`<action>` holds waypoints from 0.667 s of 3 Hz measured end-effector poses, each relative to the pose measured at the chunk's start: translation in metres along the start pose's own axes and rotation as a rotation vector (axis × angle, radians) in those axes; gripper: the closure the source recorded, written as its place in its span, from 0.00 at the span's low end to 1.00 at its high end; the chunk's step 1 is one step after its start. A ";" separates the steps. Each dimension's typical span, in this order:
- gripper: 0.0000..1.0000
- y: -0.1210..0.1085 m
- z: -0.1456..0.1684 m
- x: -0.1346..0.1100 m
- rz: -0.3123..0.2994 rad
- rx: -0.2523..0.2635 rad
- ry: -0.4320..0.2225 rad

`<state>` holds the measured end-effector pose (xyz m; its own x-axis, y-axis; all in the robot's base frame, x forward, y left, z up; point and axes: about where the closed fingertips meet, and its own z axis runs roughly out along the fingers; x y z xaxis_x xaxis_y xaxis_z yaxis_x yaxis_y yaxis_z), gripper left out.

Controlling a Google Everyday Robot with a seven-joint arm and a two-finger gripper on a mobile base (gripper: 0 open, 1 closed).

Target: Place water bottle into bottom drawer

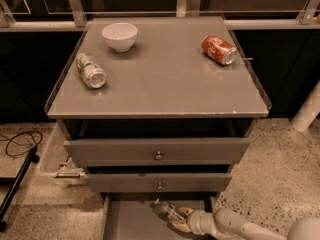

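Note:
The water bottle [166, 211] is a small clear ribbed bottle, lying tilted inside the open bottom drawer [127, 224], its cap pointing up-left toward the drawer's back. My gripper [177, 218] reaches in from the lower right on a white arm and is opening at the water bottle's lower end, just above the drawer's grey floor. The drawer is pulled out under the two upper drawers; only its back part shows at the frame's bottom edge.
On the cabinet top lie a white bowl [119, 36], a green-and-white can [91, 71] on its side, and an orange-red soda can [218, 49] on its side. The upper drawers' knobs [159, 156] face me. A black cable [17, 143] lies on the floor at left.

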<state>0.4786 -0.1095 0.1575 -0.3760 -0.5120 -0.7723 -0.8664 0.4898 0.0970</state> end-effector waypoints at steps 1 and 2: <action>0.57 0.000 0.000 0.000 0.000 0.000 0.000; 0.34 0.000 0.000 0.000 0.000 0.000 0.000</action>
<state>0.4786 -0.1094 0.1575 -0.3760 -0.5120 -0.7724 -0.8664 0.4898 0.0971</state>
